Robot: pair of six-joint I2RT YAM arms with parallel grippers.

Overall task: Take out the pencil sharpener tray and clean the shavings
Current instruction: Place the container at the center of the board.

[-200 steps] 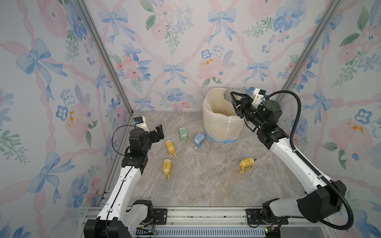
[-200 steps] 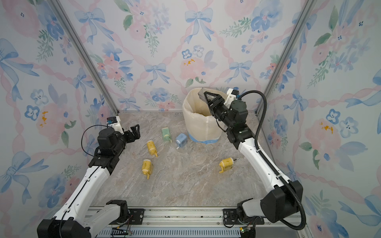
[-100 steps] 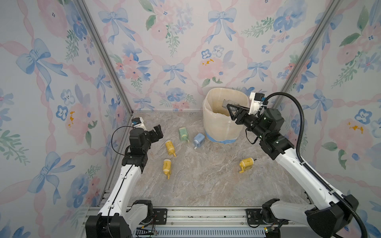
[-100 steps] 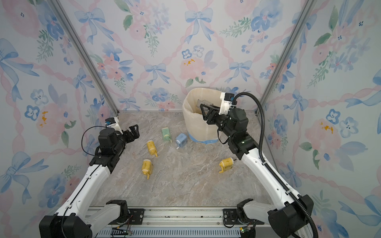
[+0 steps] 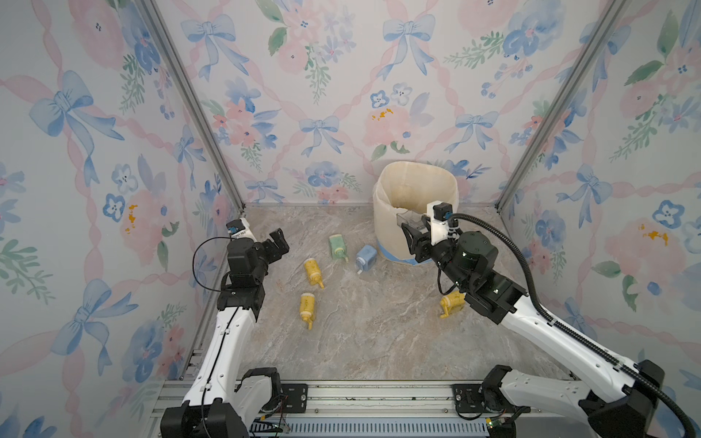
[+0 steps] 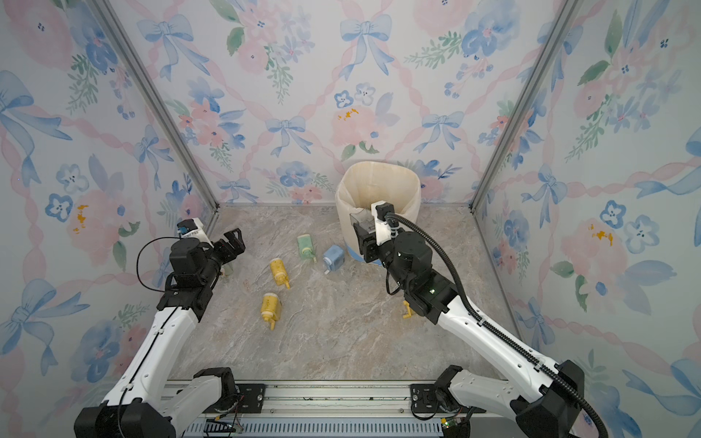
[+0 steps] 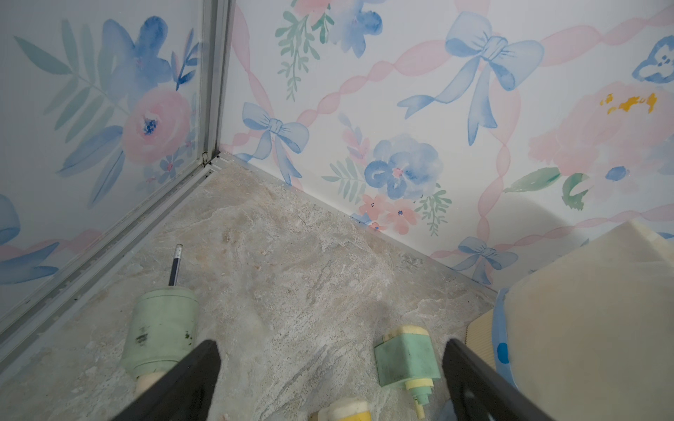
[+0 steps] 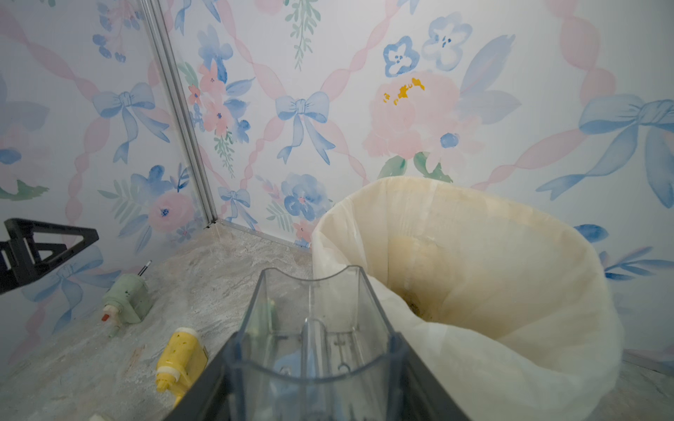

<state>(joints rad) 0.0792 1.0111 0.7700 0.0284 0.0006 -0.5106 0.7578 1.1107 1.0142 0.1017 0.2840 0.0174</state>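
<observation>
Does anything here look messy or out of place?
Yes: pencil sharpeners lie tipped over, scattered across the table. One green sharpener has a pencil stuck in it, and the bin liner is stained.

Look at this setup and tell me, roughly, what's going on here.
The right gripper holds a clear plastic tray up by the near rim of the lined bin. The left gripper hangs open over the left of the table, holding nothing. A green sharpener and a blue sharpener lie near the bin, with yellow sharpeners scattered around.
</observation>
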